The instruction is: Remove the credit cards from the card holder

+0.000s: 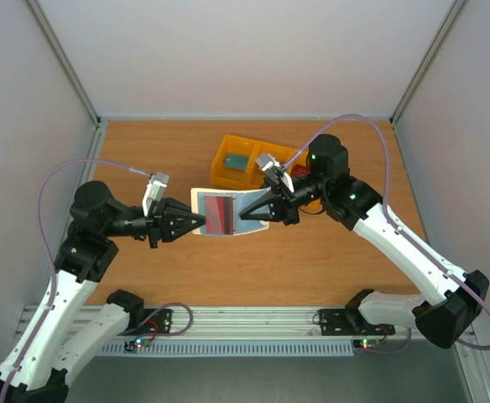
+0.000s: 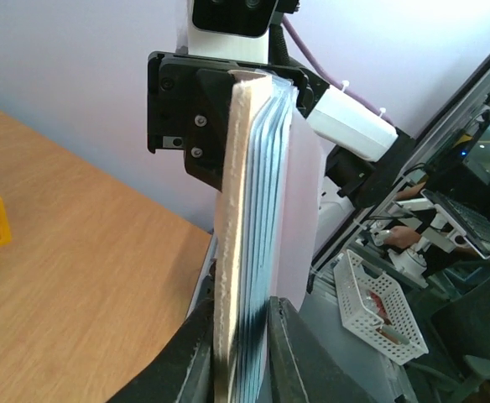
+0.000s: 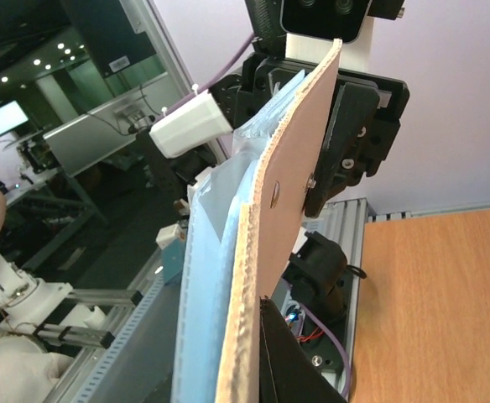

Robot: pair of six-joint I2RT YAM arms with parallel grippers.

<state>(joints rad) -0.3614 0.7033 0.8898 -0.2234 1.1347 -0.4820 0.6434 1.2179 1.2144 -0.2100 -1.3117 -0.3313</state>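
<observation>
**Figure. Card holder spread between two grippers, top view, left to right.** The left gripper is clenched on the left edge of the card holder. In the left wrist view, its fingers press against both faces of the stacked cream and grey-blue leaves. The holder lies open between the arms and appears to be raised off the bench. A dark red card shows in its inner pocket. The right gripper is grasping the opposite edge, with its jaws closed on the cream cover, as the right wrist view confirms. Behind the holder stands a yellow tray. A teal card seems to lie in one of its compartments.

**Step in hand:** the holder is opened and steadied so that a card can be drawn out. At least the dark red card is not yet out.

**Next move, as judged:** one gripper should let go of its edge and pinch the exposed end of the card. The other should keep a firm hold on the holder, so that the card slides out rather than dragging the pouch along. The thin, flexible leaves leave little edge to pinch.
</observation>
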